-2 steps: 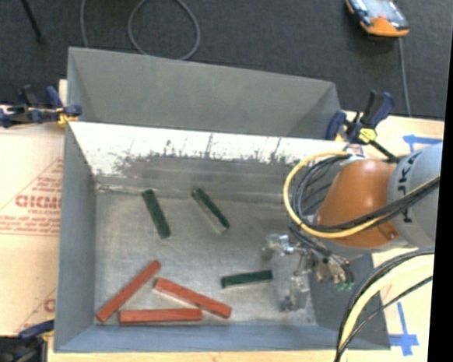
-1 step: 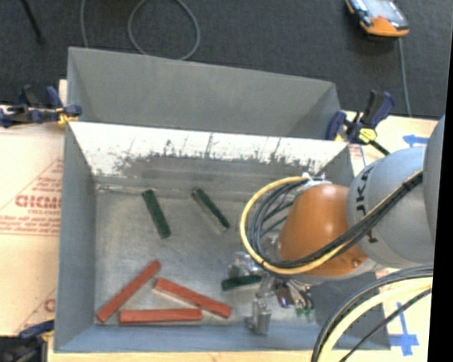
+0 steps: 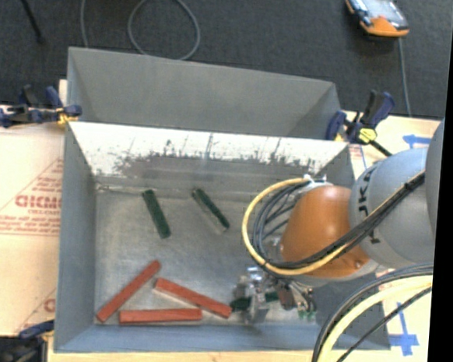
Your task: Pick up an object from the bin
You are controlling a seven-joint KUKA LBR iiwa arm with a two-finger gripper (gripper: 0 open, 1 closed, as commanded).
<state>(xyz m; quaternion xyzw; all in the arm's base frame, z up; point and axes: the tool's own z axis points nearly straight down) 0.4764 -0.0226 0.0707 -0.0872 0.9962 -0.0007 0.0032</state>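
My gripper (image 3: 253, 297) is low in the bin's front right corner, under the orange wrist cover. A red flat stick (image 3: 192, 298) lies on the floor with its right end right at the gripper. A small dark green piece (image 3: 240, 303) shows against the gripper's left side, and I cannot tell whether it is held or just lying there. Two more red sticks lie to the left: one slanted (image 3: 128, 290) and one along the front wall (image 3: 160, 316).
Two dark green sticks (image 3: 155, 213) (image 3: 210, 209) lie apart near the back of the bin floor. The arm and its cable loops cover the bin's right side. The front wall is close below the gripper.
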